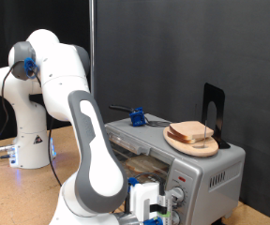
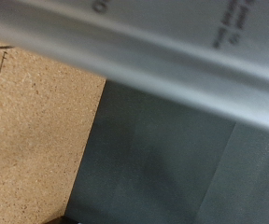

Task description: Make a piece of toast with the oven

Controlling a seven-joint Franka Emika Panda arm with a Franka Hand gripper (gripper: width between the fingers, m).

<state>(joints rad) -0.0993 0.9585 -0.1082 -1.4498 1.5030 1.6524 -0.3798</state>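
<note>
Plate [image 1: 193, 143] with slices atop oven [image 1: 196, 167]

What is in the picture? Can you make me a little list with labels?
oven: silver, on the wooden table
wooden plate: on the oven's top, bread slices on it
gripper: low at the oven's front, by the knobs
gripper holds: nothing seen
blue thing: on the oven's top, behind the plate
wrist view: metal edge, wood, dark surface

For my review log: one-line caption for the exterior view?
Panda arm's claw low at the silver oven's front; bread slices on a wooden plate sit on top.
</note>
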